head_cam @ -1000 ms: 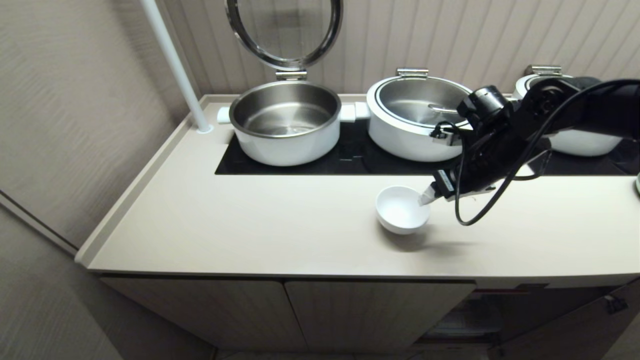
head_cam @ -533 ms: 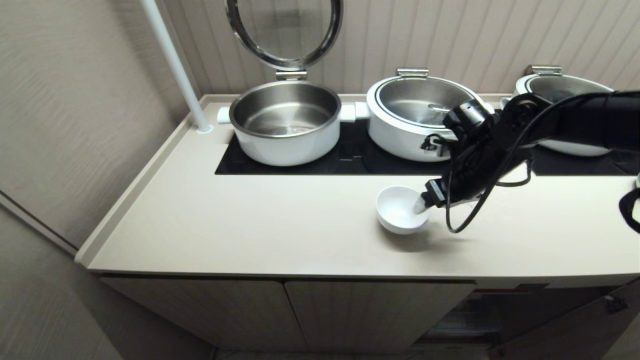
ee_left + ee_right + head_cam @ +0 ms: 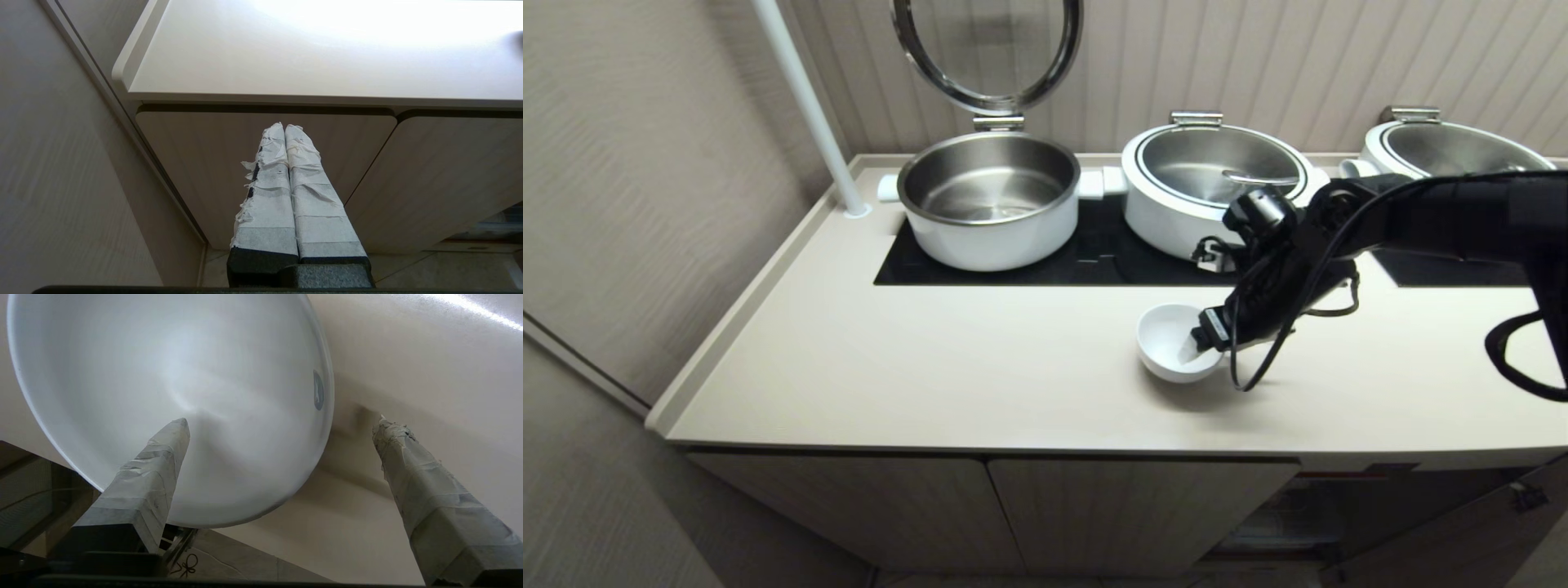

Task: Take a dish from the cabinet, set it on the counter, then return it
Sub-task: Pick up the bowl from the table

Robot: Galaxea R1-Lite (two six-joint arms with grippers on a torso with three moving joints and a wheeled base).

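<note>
Resting on the surface (image 3: 947, 367), bowl (image 3: 1168, 343) sits upright under the right claw (image 3: 282, 424), which is spread wide: one finger inside, one outside the rim. Left claw (image 3: 285, 128) pressed together, facing cabinet (image 3: 253, 139).

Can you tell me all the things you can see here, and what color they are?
bowl: one, white, on the counter in front of the middle pot
counter: one, beige, on top of the cabinet
cooktop: black, set into the counter under the pots
pots: three, white with steel insides, in a row at the back; the left one's lid stands open
pole: one, white, back left corner
cabinet: one, beige, rightmost door open
right gripper: open, astride the bowl's rim
left gripper: shut, low before the cabinet doors
</note>
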